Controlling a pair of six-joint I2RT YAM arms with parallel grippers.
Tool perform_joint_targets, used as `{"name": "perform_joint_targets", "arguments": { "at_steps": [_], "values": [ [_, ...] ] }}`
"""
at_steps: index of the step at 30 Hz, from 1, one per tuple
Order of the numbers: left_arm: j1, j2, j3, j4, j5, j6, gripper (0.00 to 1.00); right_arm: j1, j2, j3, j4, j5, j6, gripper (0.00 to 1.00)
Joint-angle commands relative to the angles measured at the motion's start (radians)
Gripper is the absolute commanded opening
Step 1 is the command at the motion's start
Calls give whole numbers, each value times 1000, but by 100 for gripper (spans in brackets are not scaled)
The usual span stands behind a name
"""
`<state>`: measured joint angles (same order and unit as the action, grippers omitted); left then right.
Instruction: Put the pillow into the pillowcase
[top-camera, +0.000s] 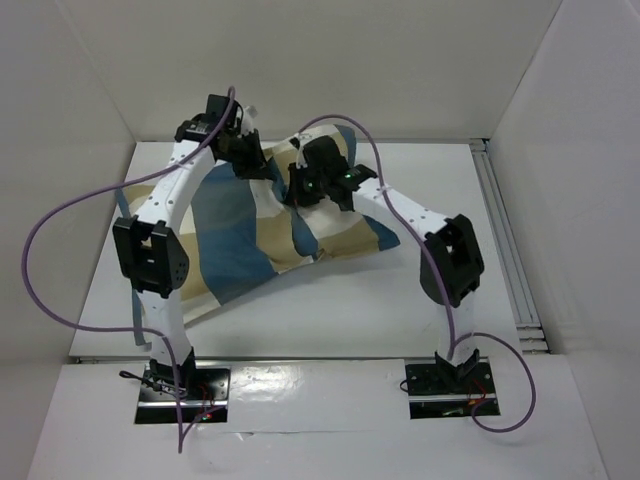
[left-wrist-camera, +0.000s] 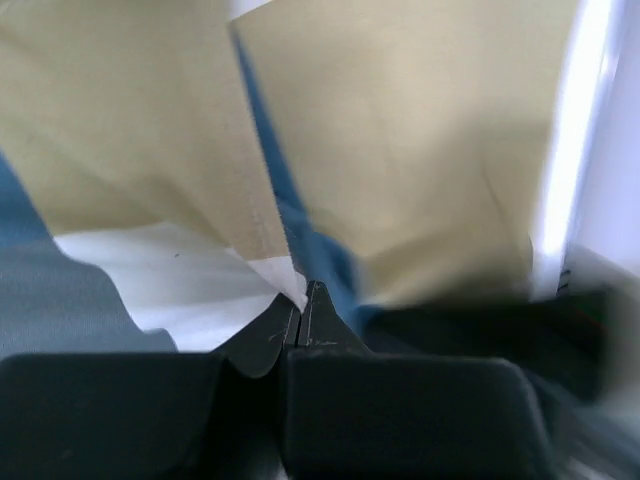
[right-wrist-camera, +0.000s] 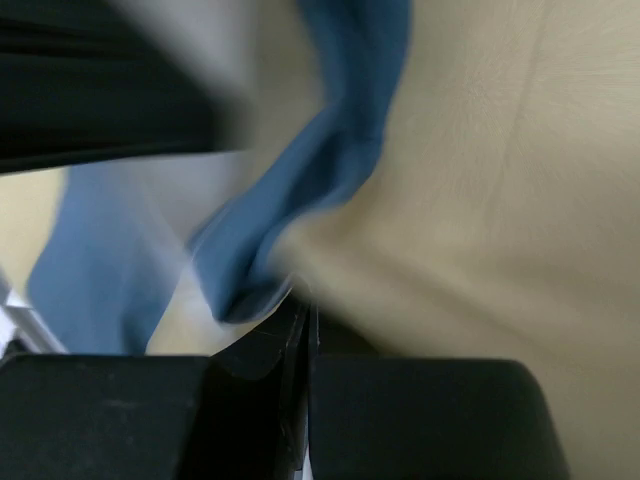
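The pillowcase, in big blue, tan and cream-white checks, lies bunched across the middle of the table, lifted at its far edge. My left gripper is shut on a hemmed cream corner of it, seen at the fingertips in the left wrist view. My right gripper is shut on a blue fold of the pillowcase close beside the left one. The plain cream pillow does not show as a separate thing; it is hidden or out of view.
White walls close the table in at the back and both sides. A metal rail runs along the right edge. Purple cables loop from both arms. The base plates sit at the near edge.
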<state>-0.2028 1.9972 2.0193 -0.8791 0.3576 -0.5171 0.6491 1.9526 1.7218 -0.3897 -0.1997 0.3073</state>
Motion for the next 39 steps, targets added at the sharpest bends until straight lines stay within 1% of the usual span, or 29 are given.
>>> {"name": "perform_joint_targets", "arguments": {
  "at_steps": [1, 4, 5, 6, 7, 8, 9, 11, 12, 14, 15, 16, 18, 20, 22, 23, 24, 26, 27, 28, 29, 30, 31, 33, 34, 35, 36, 37, 39],
  "values": [
    [-3, -94, 52, -37, 205, 38, 0, 20, 121, 45, 84, -1, 16, 0],
    [6, -113, 35, 24, 263, -1, 0, 32, 134, 45, 103, -130, 16, 0],
    [6, -113, -15, 67, 277, -20, 0, 41, 120, 6, 123, -145, 26, 0],
    [6, -95, -16, 109, 303, -33, 0, 50, 88, -10, 136, -136, 26, 0],
    [6, -68, -7, 109, 317, -46, 0, 60, 71, -20, 127, -136, 26, 0],
    [6, -40, 21, 109, 334, -46, 0, 60, 53, -34, 118, -126, 26, 7],
    [6, 7, 35, 109, 351, -46, 0, 60, -2, -75, 118, -89, 35, 19],
    [-12, 37, 65, 100, 351, -46, 0, 60, -79, -132, 98, -31, 35, 47],
    [-30, 46, 65, 100, 337, -46, 0, 51, -165, -192, 98, 38, 35, 65],
    [-46, 73, 79, 91, 325, -35, 0, 31, -254, -253, 55, 110, 35, 78],
    [-46, 74, 93, 91, 314, -35, 0, 20, -297, -283, 36, 179, 45, 82],
    [-70, 99, 114, 91, 305, -35, 0, -8, -379, -338, -4, 213, 55, 88],
    [-113, 123, 143, 91, 305, -26, 0, -45, -457, -417, -43, 309, 71, 91],
    [-147, 178, 191, 91, 274, -26, 0, -104, -553, -465, -108, 364, 104, 95],
    [-196, 222, 275, 112, 274, -38, 0, -160, -639, -553, -133, 416, 136, 95],
    [-211, 245, 301, 123, 274, -49, 0, -175, -667, -586, -133, 416, 165, 95],
    [-227, 288, 367, 123, 274, -49, 0, -187, -691, -650, -133, 372, 174, 95],
    [-265, 320, 429, 123, 274, -40, 2, -187, -741, -703, -94, 303, 190, 91],
    [-265, 321, 462, 111, 274, -23, 12, -187, -741, -724, -77, 265, 190, 90],
    [-276, 321, 463, 111, 262, -6, 43, -146, -741, -754, -42, 194, 190, 90],
    [-276, 299, 450, 98, 262, 8, 60, -120, -727, -754, -41, 194, 200, 90],
    [-276, 275, 418, 89, 236, 21, 73, -94, -712, -754, -41, 194, 200, 95],
    [-276, 244, 391, 80, 210, 34, 83, -66, -693, -754, -41, 204, 200, 97],
    [-242, 119, 317, 68, 137, 60, 91, -16, -632, -754, -41, 244, 200, 99],
    [-225, 71, 227, 59, 117, 60, 91, -16, -611, -754, -41, 282, 200, 99],
    [-187, 22, 175, 58, 97, 60, 91, -6, -568, -754, -41, 307, 211, 99],
    [-166, -77, 123, 58, 57, 51, 90, -6, -546, -754, -41, 333, 211, 99],
    [-141, -127, 17, 58, 29, 51, 87, -6, -525, -754, -41, 353, 211, 99],
    [-54, -222, -100, 58, -49, 23, 86, -28, -450, -763, -11, 402, 211, 97]
  ]
}}
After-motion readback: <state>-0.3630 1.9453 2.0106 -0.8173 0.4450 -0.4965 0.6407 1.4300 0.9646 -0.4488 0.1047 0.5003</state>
